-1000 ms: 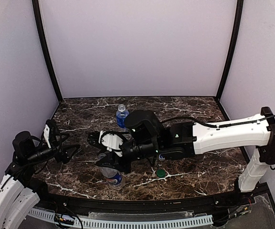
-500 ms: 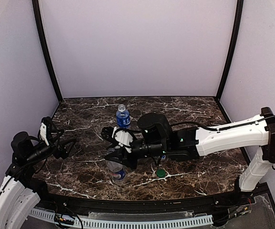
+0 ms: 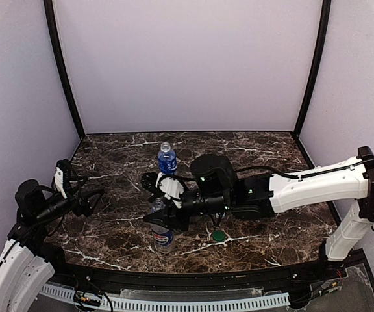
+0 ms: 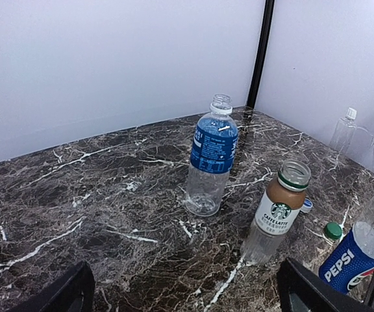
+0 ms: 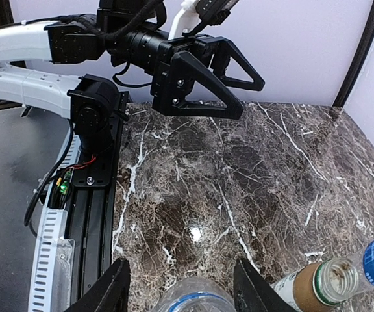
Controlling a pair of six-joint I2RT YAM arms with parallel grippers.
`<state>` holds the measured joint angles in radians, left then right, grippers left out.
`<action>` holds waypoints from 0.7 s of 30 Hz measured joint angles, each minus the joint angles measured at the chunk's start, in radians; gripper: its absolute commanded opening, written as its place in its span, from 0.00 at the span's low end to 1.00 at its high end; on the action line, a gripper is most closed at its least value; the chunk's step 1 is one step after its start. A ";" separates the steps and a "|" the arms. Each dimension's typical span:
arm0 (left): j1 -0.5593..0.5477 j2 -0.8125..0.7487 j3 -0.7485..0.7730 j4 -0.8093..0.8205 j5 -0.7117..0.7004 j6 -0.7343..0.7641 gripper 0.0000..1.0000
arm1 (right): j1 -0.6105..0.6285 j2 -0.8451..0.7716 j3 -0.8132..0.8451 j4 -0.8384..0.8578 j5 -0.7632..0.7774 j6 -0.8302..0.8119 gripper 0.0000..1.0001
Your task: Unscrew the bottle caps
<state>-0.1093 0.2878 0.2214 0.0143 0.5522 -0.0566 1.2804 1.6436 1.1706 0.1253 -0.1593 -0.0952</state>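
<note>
Pepsi bottle (image 5: 193,300) sits between right gripper's (image 5: 182,276) parted fingers (image 5: 112,289).

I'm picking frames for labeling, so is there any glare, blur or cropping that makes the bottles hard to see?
Right wrist: a glare spot on the marble table, and the nearest bottle is cropped at the bottom edge. Left wrist: sharp, labels readable, but the Pepsi bottle is cut by the right edge. Top external: dim, low contrast on the dark marble.
</note>
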 measured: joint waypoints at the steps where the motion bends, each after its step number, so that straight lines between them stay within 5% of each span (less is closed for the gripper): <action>1: 0.000 0.000 0.000 0.000 0.001 0.000 0.99 | 0.000 0.000 0.000 0.000 0.000 0.000 0.59; 3: 0.000 0.000 0.000 0.000 0.004 0.000 0.99 | 0.000 0.000 0.000 -0.003 0.000 -0.002 0.69; 5: 0.000 0.000 0.000 0.000 0.006 0.000 0.99 | 0.000 0.000 0.002 -0.010 0.000 -0.002 0.94; 6: 0.000 0.000 0.000 0.000 0.007 0.000 0.99 | 0.000 0.000 0.005 -0.014 0.000 -0.002 0.98; 21: 0.005 0.000 0.000 0.014 0.018 -0.001 0.99 | -0.053 -0.021 0.291 -0.243 0.077 0.095 0.99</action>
<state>-0.1047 0.2874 0.2211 0.0288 0.5697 -0.0578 1.2278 1.6230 1.4616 -0.1173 -0.0822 -0.0006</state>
